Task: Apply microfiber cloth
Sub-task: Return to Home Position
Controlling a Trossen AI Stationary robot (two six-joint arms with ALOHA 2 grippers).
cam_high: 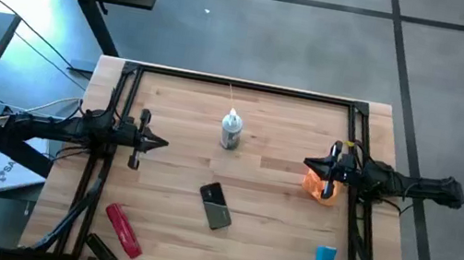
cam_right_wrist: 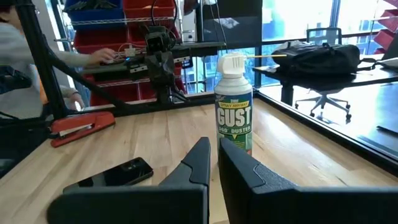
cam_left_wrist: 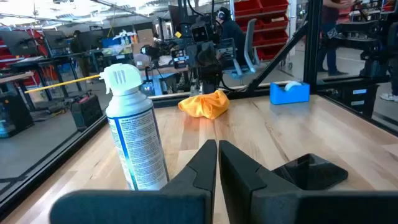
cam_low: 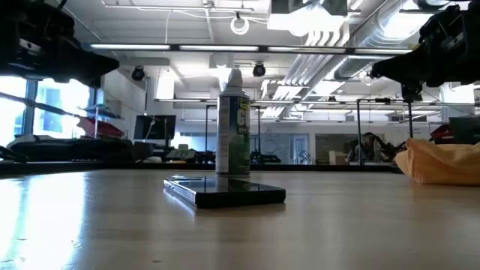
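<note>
High view is showing the wooden table (cam_high: 269,248), with the left gripper (cam_high: 163,145) and right gripper (cam_high: 308,164) hovering at opposite sides, each claw pressed together and empty. The microfiber cloth (cam_high: 317,186) is lying bunched beneath the right gripper, well apart from the phone (cam_high: 216,206).

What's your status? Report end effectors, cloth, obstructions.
Left end effector shut, empty, left side. Right end effector shut, empty, right side. Microfiber cloth lies bunched beneath it, ungripped. Nothing in the way; phone and spray can mid-table.
</note>
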